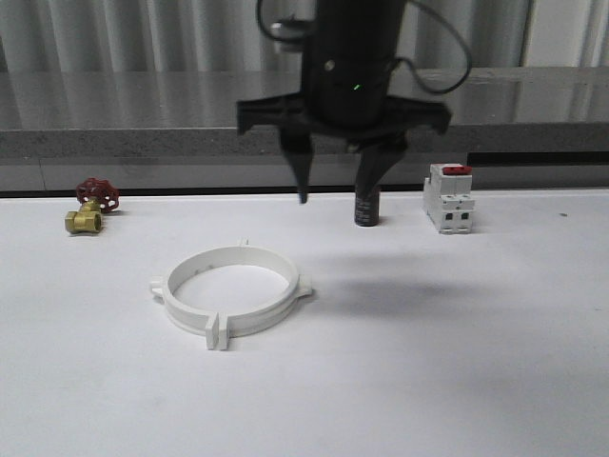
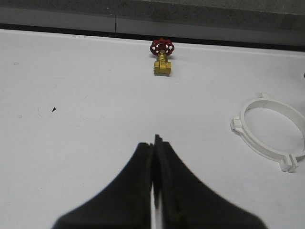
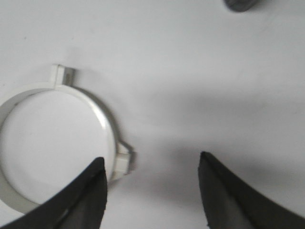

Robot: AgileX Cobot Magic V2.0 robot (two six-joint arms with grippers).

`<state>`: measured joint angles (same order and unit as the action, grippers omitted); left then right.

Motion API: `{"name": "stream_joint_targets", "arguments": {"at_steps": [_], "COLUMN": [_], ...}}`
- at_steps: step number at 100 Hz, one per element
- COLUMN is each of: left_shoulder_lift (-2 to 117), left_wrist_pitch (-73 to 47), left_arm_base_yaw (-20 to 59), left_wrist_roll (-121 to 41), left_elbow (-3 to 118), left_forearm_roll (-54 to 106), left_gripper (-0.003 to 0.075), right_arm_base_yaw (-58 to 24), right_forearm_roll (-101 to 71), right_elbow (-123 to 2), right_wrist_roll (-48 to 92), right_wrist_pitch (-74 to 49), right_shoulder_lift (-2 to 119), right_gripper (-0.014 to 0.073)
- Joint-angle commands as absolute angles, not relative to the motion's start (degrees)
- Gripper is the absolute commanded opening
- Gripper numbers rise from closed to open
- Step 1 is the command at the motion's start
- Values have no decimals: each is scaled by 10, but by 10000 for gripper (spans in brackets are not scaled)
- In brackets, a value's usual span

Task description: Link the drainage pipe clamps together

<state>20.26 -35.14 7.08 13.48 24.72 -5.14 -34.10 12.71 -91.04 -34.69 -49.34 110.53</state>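
**Clamp halves sit joined as a ring, both claws empty**

Nearest on the white table, the drainage pipe clamps lie flat, their two halves meeting as one closed ring with paired flanges touching at the front edge and small tabs sticking out at each side. Nothing grips them.

Above and a little behind the ring, to its right, the right gripper hangs in the air with its dark fingers spread wide and nothing between them. Its own camera looks down on the ring's edge beside one finger.

The left gripper has its fingers pressed together, holding nothing, over bare table, with the ring off to one side.

Farther back stand a brass valve with a red handwheel, a small dark cylinder, and a white breaker with a red top.
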Motion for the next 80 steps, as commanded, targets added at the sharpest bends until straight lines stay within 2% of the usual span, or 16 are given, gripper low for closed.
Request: {"name": "stream_joint_targets", "arguments": {"at_steps": [1, 28, 43, 72, 80], "left_shoulder_lift": [205, 205, 205, 205, 205], "left_wrist_pitch": [-310, -310, -310, -310, -310], "left_arm_base_yaw": [69, 69, 69, 69, 69], "left_wrist_roll": [136, 136, 136, 136, 136], "left_elbow": [262, 262, 262, 262, 262], "left_forearm_roll": [-53, -53, -53, -53, -53], "left_gripper": [-20, -20, -21, -20, -21], "right_arm_base_yaw": [-308, -173, -106, -80, -80], "right_forearm_roll": [138, 113, 109, 109, 109], "right_elbow": [-897, -723, -612, -447, -420], "right_wrist_roll": [-291, -179, -163, -163, -163], "right_wrist_pitch": [-491, -480, -469, -476, -487], "right_shoulder_lift": [1023, 829, 686, 452, 410], "right_gripper": [437, 437, 437, 433, 382]}}
